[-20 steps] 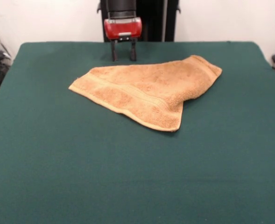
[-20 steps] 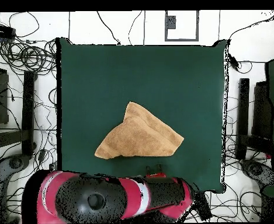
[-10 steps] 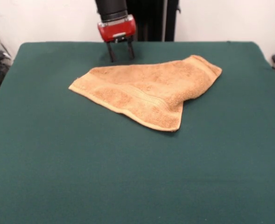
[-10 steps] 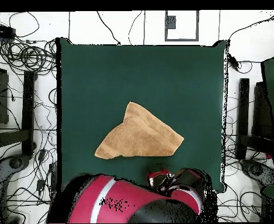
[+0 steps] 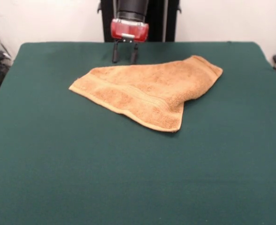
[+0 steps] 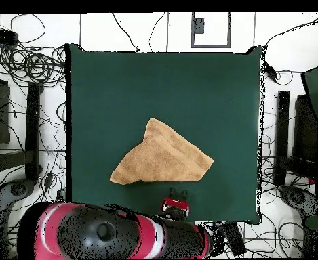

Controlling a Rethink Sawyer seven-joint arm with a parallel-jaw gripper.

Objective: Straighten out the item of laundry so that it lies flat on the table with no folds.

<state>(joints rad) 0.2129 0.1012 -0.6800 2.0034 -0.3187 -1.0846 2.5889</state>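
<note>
- Orange-tan towel [image 5: 149, 92] lies around the middle of the green felt surface [image 5: 128, 178], a bit toward the robot's side; overhead view shows the same [image 6: 163, 158].
- Towel is folded over itself into a rough triangle, not flat; woven band stripe runs along the near edge in the front view.
- Tool [image 5: 124, 55] hangs from the red and black arm [image 6: 114, 233] just beyond the towel's far edge, apart from it, tips close to the surface.
- Tool is released: two dark fingers [image 5: 115, 53] spread with a clear gap, nothing between them.
- Overhead, tool [image 6: 175, 201] sits just beside the towel's robot-side edge.
</note>
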